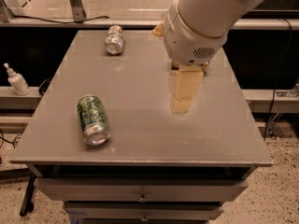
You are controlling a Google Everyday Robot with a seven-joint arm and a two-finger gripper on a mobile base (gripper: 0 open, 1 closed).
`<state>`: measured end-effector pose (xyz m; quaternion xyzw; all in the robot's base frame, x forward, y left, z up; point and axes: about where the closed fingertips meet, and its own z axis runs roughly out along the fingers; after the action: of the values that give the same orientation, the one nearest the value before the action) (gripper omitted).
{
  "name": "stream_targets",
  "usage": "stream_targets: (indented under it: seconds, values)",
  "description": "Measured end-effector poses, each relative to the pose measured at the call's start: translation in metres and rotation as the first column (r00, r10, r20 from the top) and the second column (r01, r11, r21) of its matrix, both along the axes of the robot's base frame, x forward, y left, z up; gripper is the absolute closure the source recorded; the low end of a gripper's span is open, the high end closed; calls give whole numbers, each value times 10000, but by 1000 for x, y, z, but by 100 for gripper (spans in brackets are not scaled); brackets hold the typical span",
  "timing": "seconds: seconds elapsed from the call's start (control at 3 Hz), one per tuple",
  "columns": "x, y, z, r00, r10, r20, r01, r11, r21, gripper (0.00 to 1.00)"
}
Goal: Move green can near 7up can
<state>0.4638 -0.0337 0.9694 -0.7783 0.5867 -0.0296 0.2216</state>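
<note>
Lying sideways at 8 o'clock, the green can (93,119) may roll off the table (140,134) if the central gripper (183,97), which is open, nudges it.

three cans — green can (93,119), 7up can (114,39), orange can; one bottle (17,80); one end effector (182,101) — over table (140,141) middle

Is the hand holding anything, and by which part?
Nothing; the hand hovers over the table, apart from the green can and the silver can.

Soft, even light from above. The table (135,139) shines pale under the gripper (182,104), which hangs over its middle.
</note>
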Motion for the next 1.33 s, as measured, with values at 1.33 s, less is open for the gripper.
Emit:
stream_targets:
  seconds: [1.33]
  values:
    - [-4, 108, -146, 6543, 7082, -2652, -7530, 5774, -3157, 0]
